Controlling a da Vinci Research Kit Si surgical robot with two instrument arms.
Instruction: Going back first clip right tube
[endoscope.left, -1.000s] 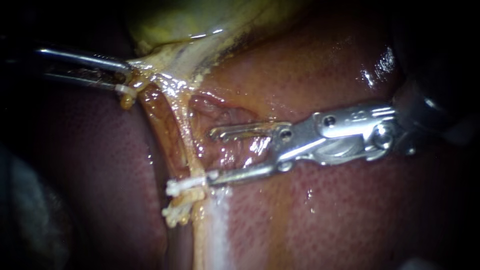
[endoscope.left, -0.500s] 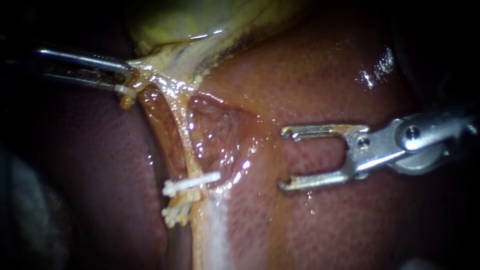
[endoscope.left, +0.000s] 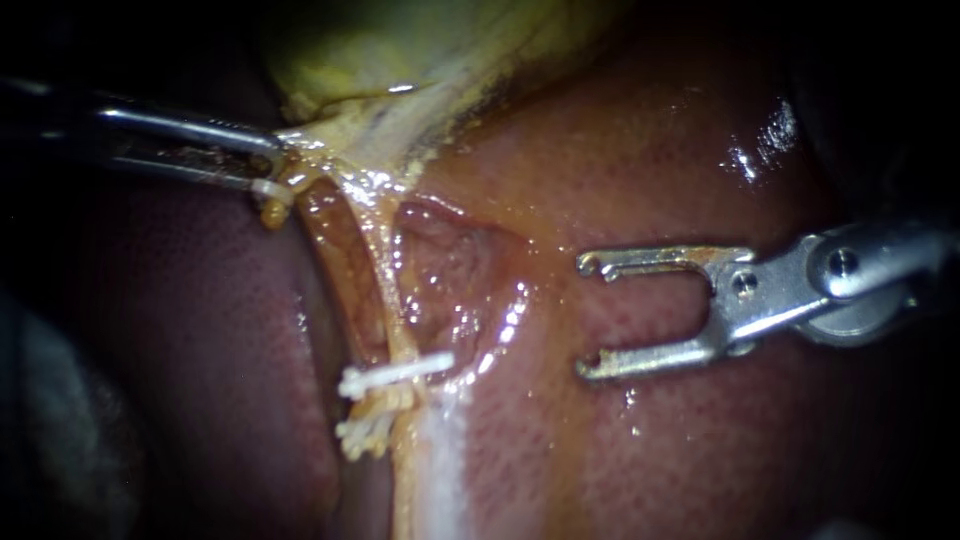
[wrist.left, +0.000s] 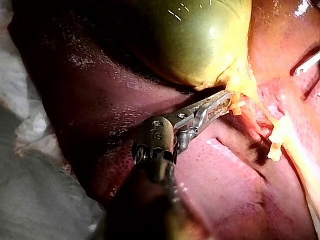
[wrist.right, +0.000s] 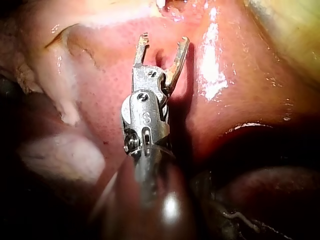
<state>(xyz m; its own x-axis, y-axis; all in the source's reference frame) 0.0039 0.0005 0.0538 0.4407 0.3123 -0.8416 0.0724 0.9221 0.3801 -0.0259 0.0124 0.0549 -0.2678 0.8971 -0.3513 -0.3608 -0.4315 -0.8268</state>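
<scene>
The right instrument (endoscope.left: 588, 316) holds its two jaws spread wide and parallel. Nothing lies between them; only the liver (endoscope.left: 660, 150) shows through the gap. It stands to the right of the clip (endoscope.left: 395, 372), well apart from it, with its tips pointing back toward it. The lower jaw is about level with the clip and the upper jaw sits higher. In the right wrist view the gap between the jaws is plain, with wet red liver ahead of and under them.

The clip is white and lies crosswise on the right tube (endoscope.left: 380, 270), near the tube's lower end. Its free end sticks out to the right, toward the open jaws. Whether it also catches the darker strand (endoscope.left: 335, 260) just left of the tube cannot be told. A pale frayed clump (endoscope.left: 365, 432) sits just below the clip, and what it is does not show. A pale streak (endoscope.left: 440, 470) runs down the liver from under the clip.

Up from the clip the tube climbs to the yellow-green gallbladder (endoscope.left: 400, 50). The left instrument (endoscope.left: 270, 165) is up and to the left of the clip, well apart from it. Its jaws are clamped on the gallbladder's narrow end, where the tube begins. The left wrist view shows them closed on yellow tissue under the green bulge, with the clip lying beyond their tips.
</scene>
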